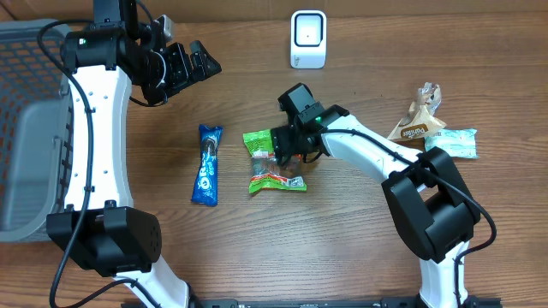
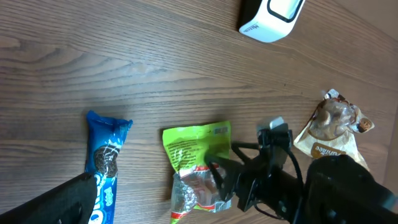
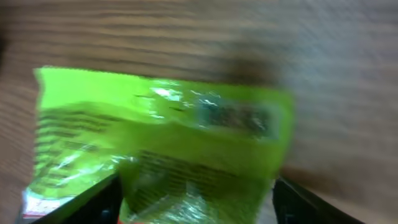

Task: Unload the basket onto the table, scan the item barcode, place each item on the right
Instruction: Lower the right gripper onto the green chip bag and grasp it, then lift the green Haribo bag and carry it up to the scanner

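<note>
The right jaws stand apart over the green packet (image 1: 270, 159), one of the fingers (image 3: 102, 200) over the packet itself and the other by its right edge. Whether the pads already press it I cannot tell, as the wrist view is blurred. The left jaws are spread wide and hold nothing, raised near the far left of the surface (image 1: 128, 257).

The packet lies flat at mid-surface, directly beneath the right jaws. Its long axis runs roughly toward and away from the robot, and the jaws span only its right part. The right arm is much the nearer to it. A dark printed patch (image 3: 236, 116) near the packet's far end may be the barcode, but it is too smeared to be sure.

The scanner (image 1: 308, 38) stands at the far edge, beyond the packet and slightly to the right, well apart from it. To my mind the coming move is a lift and a carry outward, with the printed face turned to the scanner's window.

A blue biscuit bar (image 1: 206, 164) lies to the left of the packet. A brown pouch (image 1: 417, 121) and a pale wrapper (image 1: 454, 144) lie to its right. A grey basket (image 1: 26, 128) sits at the left edge. The surface is wood-grained, and no more of the room shows.
</note>
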Tool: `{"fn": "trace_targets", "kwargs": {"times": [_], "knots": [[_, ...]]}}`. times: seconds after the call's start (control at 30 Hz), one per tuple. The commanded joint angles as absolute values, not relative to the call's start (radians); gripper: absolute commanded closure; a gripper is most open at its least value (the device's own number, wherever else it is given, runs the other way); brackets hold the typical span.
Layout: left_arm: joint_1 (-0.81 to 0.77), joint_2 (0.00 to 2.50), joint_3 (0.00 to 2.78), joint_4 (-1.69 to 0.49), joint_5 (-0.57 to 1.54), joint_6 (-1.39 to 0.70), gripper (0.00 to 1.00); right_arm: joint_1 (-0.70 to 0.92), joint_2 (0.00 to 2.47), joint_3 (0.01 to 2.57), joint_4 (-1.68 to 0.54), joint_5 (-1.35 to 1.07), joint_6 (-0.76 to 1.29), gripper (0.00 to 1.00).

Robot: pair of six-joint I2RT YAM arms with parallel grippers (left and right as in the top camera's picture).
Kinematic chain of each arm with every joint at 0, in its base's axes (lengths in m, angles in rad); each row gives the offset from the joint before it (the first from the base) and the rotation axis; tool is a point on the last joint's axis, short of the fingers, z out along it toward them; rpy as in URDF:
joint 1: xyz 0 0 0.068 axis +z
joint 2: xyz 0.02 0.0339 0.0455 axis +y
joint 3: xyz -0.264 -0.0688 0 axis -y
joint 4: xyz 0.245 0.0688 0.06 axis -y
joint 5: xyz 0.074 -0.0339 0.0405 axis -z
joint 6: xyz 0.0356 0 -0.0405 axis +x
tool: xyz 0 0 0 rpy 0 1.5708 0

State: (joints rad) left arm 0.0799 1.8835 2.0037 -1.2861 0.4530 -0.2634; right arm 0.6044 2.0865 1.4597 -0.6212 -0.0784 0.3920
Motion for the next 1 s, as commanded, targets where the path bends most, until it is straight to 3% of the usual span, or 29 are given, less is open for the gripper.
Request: {"fn": "trace_targets", "kwargs": {"times": [0.0, 0.07, 0.17, 0.27, 0.4, 0.43, 0.53, 0.57, 0.6, 0.63, 0.67, 0.73, 0.77, 0.97], "knots": [[0.073, 1.885, 2.027, -1.283, 0.460, -0.277, 0.00, 0.600, 2.097, 1.486, -0.671, 0.011, 0.671, 0.27], [0.073, 1.885, 2.027, -1.283, 0.460, -0.277, 0.00, 0.600, 2.097, 1.486, -0.716, 0.056, 0.761, 0.25], [0.073, 1.885, 2.027, -1.283, 0.460, -0.277, 0.00, 0.586, 2.097, 1.506, -0.793, 0.092, 0.845, 0.10], [0.073, 1.885, 2.027, -1.283, 0.460, -0.277, 0.00, 0.568, 2.097, 1.566, -0.910, 0.154, 0.823, 0.09], [0.073, 1.885, 2.027, -1.283, 0.460, -0.277, 0.00, 0.561, 2.097, 1.671, -1.004, 0.268, 0.422, 0.00], [0.073, 1.885, 2.027, -1.283, 0.460, -0.277, 0.00, 0.570, 2.097, 1.698, -0.972, 0.201, 0.301, 0.00], [0.073, 1.885, 2.027, -1.283, 0.460, -0.277, 0.00, 0.585, 2.097, 1.716, -0.863, 0.001, 0.229, 0.00], [0.073, 1.885, 2.027, -1.283, 0.460, -0.277, 0.00, 0.592, 2.098, 1.716, -0.800, -0.123, 0.231, 0.17], [0.073, 1.885, 2.027, -1.283, 0.460, -0.277, 0.00, 0.595, 2.103, 1.714, -0.757, -0.197, 0.232, 0.24], [0.073, 1.885, 2.027, -1.283, 0.460, -0.277, 0.00, 0.603, 2.108, 1.713, -0.695, -0.290, 0.247, 0.39], [0.073, 1.885, 2.027, -1.283, 0.460, -0.277, 0.00, 0.609, 2.116, 1.711, -0.660, -0.317, 0.278, 0.54], [0.073, 1.885, 2.027, -1.283, 0.460, -0.277, 0.00, 0.627, 2.134, 1.708, -0.603, -0.321, 0.371, 0.75], [0.073, 1.885, 2.027, -1.283, 0.460, -0.277, 0.00, 0.639, 2.148, 1.708, -0.583, -0.321, 0.407, 0.78], [0.073, 1.885, 2.027, -1.283, 0.460, -0.277, 0.00, 0.696, 2.227, 1.708, -0.560, -0.364, 0.427, 0.80]]}}
